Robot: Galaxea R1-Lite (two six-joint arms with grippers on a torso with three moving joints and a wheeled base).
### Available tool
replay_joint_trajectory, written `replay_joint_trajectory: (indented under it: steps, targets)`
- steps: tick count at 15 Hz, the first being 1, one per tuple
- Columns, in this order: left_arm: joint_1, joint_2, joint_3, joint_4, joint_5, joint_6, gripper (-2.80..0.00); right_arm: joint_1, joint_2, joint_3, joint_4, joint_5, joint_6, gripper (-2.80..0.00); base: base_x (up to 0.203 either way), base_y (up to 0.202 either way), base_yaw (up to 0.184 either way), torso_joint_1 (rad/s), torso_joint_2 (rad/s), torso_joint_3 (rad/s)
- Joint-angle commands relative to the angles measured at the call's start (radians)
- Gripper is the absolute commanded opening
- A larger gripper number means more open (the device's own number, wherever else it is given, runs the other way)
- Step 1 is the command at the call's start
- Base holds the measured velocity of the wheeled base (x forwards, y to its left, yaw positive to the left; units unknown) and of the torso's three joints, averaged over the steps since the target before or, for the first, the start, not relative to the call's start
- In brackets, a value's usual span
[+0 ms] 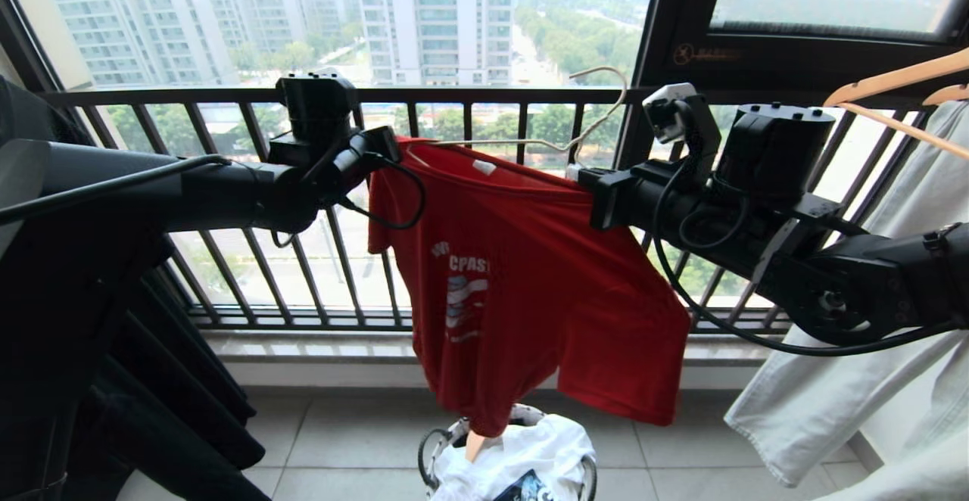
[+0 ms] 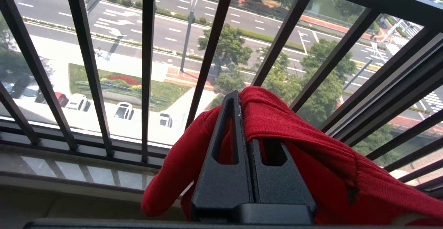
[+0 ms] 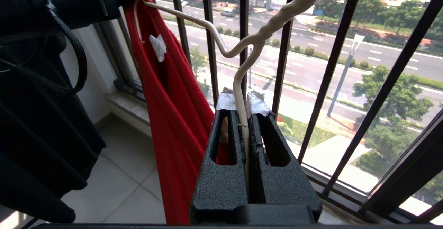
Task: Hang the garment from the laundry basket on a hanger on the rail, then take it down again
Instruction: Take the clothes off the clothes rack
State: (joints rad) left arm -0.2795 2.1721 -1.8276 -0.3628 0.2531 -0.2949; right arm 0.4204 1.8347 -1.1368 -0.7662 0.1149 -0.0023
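Head view: red T-shirt (image 1: 530, 274) hangs in mid-air in front of the balcony railing (image 1: 454, 96), directly above the laundry basket (image 1: 435, 452), lower hem reaching the basket's contents. Left gripper (image 1: 382, 149) is clamped on the shirt's shoulder edge, at the end farthest from the hook; left wrist view confirms the fingers are pressed together with red fabric (image 2: 294, 135) pinched and draped over them. Right gripper (image 1: 587, 175) is closed tight on the off-white hanger (image 1: 598, 119) just below its hook; right wrist view shows the thin rod (image 3: 242, 94) squeezed between the taped fingertips. One hanger arm runs into the shirt's collar toward the left gripper; the other shoulder slopes down below the right gripper, still on the hanger's other arm. White garment (image 1: 522, 463) lies in the basket under the shirt. Pale clothing on a tan wooden hanger (image 1: 893, 81) hangs beside the right arm, dark clothing (image 1: 113, 380) beside the left arm.
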Motion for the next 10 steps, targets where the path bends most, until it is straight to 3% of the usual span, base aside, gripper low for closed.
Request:
replay_joint_trajectory:
  steps: [1,6,10]
  targets:
    - [0.011,0.014,-0.018,-0.004,0.006,-0.003,-2.8,0.0,-0.002,0.0,-0.002,-0.001,-0.001,-2.8,0.0,0.0,0.0,0.0,0.0,0.0]
    - [0.015,0.023,-0.014,0.006,0.004,-0.007,-2.8,-0.002,-0.002,-0.001,-0.002,0.0,-0.001,-2.8,0.0,0.0,0.0,0.0,0.0,0.0]
    - [-0.027,0.044,0.011,0.007,0.002,-0.001,-2.8,0.0,-0.003,-0.001,-0.002,0.0,-0.001,-2.8,0.0,0.0,0.0,0.0,0.0,0.0]
